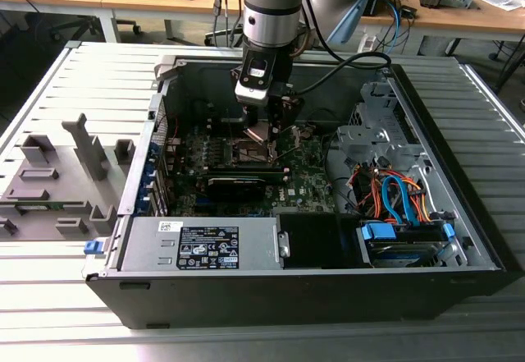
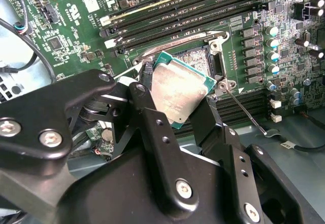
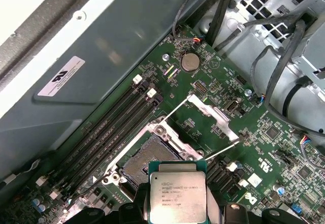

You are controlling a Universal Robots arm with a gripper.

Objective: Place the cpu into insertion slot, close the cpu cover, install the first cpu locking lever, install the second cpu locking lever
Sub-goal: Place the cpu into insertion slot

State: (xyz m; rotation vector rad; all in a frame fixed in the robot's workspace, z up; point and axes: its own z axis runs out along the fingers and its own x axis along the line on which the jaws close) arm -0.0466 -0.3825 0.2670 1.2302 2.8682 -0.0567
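My gripper (image 2: 175,102) is shut on the cpu (image 2: 179,93), a flat square chip with a silvery face and green edge, one black finger on each side. The chip hangs tilted just above the insertion slot (image 2: 197,57). In the first wrist view the cpu (image 3: 177,196) sits beside the open dark insertion slot (image 3: 136,162). The cpu cover (image 3: 212,113) stands swung open at the socket's edge. Two thin locking levers (image 3: 171,113) (image 3: 219,152) stick up unlatched. In the exterior view the gripper (image 1: 264,129) is low inside the computer case, over the motherboard.
Long black memory slots (image 3: 111,127) run beside the socket. A black card (image 1: 238,183) lies across the board. Cable bundles (image 3: 284,56) and a drive cage (image 1: 394,198) fill one side of the case, the power supply (image 1: 205,247) the front. A grey fixture (image 1: 57,173) stands outside.
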